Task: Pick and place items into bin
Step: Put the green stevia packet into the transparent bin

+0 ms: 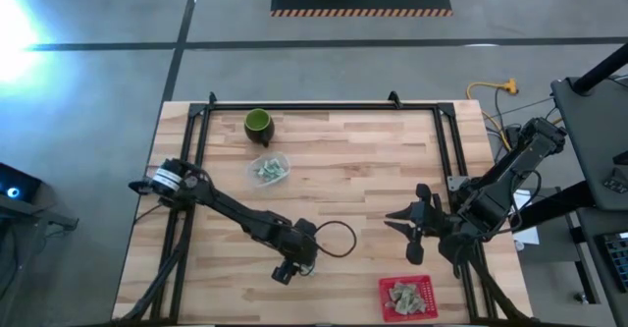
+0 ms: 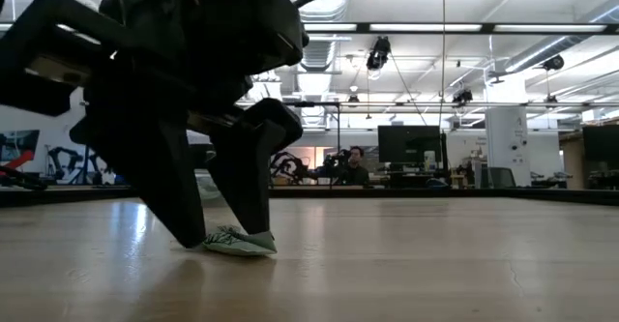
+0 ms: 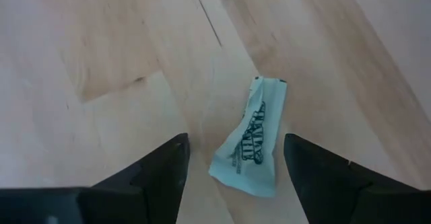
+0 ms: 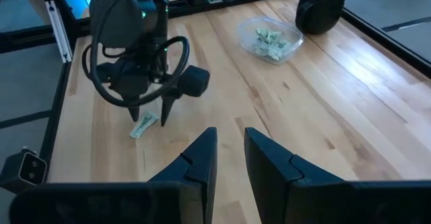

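Observation:
One small pale green-and-white packet (image 3: 249,143) lies flat on the wooden table near its front edge. My left gripper (image 3: 232,167) points steeply down over it and is open. One finger stands on each side of the packet, with a gap showing on both sides. The low view shows the packet (image 2: 237,242) at the foot of those fingers. The red bin (image 1: 384,302) at the front right holds several packets. My right gripper (image 4: 230,153) hovers over the table's right part, with a narrow gap between its fingers and nothing in it.
A clear dish (image 1: 268,168) with more packets sits at the far left. A dark green cup (image 1: 258,124) stands behind it. Black frame rails (image 1: 324,104) run along the table's far and side edges. A black cable loop (image 1: 339,239) hangs by the left wrist.

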Action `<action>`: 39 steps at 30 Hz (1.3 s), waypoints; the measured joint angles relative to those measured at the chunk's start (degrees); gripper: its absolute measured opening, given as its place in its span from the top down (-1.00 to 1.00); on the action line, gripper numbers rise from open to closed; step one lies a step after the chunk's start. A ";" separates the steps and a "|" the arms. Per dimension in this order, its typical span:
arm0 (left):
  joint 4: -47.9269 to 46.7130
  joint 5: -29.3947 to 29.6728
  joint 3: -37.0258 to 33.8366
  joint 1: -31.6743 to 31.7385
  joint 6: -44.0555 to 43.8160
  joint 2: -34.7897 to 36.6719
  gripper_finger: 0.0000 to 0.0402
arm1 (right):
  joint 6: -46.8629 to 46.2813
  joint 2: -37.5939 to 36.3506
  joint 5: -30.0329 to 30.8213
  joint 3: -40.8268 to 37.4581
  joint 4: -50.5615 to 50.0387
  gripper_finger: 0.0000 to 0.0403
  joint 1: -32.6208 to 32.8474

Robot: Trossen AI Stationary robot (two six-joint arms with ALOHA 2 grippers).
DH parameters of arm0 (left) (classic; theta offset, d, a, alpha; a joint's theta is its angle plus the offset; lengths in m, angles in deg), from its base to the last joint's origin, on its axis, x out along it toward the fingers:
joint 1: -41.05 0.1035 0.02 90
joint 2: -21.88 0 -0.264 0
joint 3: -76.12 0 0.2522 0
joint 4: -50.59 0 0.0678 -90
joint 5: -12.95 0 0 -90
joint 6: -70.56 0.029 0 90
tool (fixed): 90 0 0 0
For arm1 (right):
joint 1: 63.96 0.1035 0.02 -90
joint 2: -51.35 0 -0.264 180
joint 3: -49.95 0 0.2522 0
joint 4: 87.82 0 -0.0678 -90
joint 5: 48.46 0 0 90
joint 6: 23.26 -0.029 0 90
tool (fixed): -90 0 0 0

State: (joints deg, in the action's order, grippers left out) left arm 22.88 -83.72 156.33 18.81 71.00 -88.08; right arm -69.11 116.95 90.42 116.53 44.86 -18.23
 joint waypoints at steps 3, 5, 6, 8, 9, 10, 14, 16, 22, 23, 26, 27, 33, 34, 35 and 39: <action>0.01 -0.09 0.04 -0.04 0.02 -0.14 -0.14 | -0.52 0.00 -0.04 0.00 -0.10 0.66 0.00; -0.02 0.46 0.03 -0.13 0.18 -0.14 -0.14 | -0.54 0.00 -0.04 -0.02 -0.15 0.66 0.00; -0.05 0.74 0.03 -0.17 0.33 -0.14 -0.14 | -0.54 0.00 -0.04 -0.02 -0.16 0.66 0.00; -0.10 1.05 0.03 -0.29 0.52 -0.14 -0.14 | -0.57 0.00 -0.04 -0.07 -0.15 0.66 0.00; -0.12 1.07 0.03 -0.39 0.50 -0.16 -0.14 | -0.57 0.00 -0.04 -0.12 -0.18 0.66 0.00; -0.12 1.09 0.03 -0.55 0.47 -0.16 -0.14 | -0.56 0.00 -0.04 -0.13 -0.17 0.66 0.00; -0.16 1.82 -0.02 -1.49 0.43 -0.16 -0.14 | -0.65 0.00 -0.04 -0.20 -0.14 0.66 0.00; -0.16 2.82 -0.02 -1.96 0.39 -0.17 -0.14 | -0.65 0.00 -0.04 -0.50 -0.19 0.66 0.00; -0.14 5.03 -0.04 -2.91 0.29 -0.20 -0.14 | -2.22 0.00 -0.04 -1.93 -0.13 0.66 0.00; -0.17 5.44 -0.04 -3.00 0.21 -0.20 -0.14 | -2.60 0.00 -0.04 -2.23 -0.07 0.66 -0.01; -0.25 6.37 -0.04 -3.10 0.17 -0.20 -0.13 | -4.31 -0.02 -0.07 -3.04 -0.06 0.66 0.00; -0.29 6.60 -0.04 -3.10 0.17 -0.20 -0.12 | -4.82 -0.02 -0.20 -3.27 -0.07 0.66 -0.02; -0.45 7.54 -0.06 -3.17 0.19 -0.20 0.13 | -5.21 -0.02 -1.46 -3.56 -0.04 0.66 -0.02; -0.47 7.52 -0.06 -3.17 0.19 -0.20 0.18 | -5.20 -0.02 -1.46 -3.56 -0.04 0.66 -0.01; -0.49 7.52 -0.06 -3.17 0.19 -0.20 0.23 | -5.19 -0.02 -1.46 -3.56 -0.05 0.66 -0.01; -0.55 7.53 -0.08 -3.17 0.17 -0.20 0.43 | -5.13 -0.02 -1.46 -3.56 -0.03 0.66 -0.02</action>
State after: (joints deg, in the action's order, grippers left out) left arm 22.33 -76.19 156.25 15.64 71.17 -88.29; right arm -74.24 116.93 88.96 112.97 44.83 -18.25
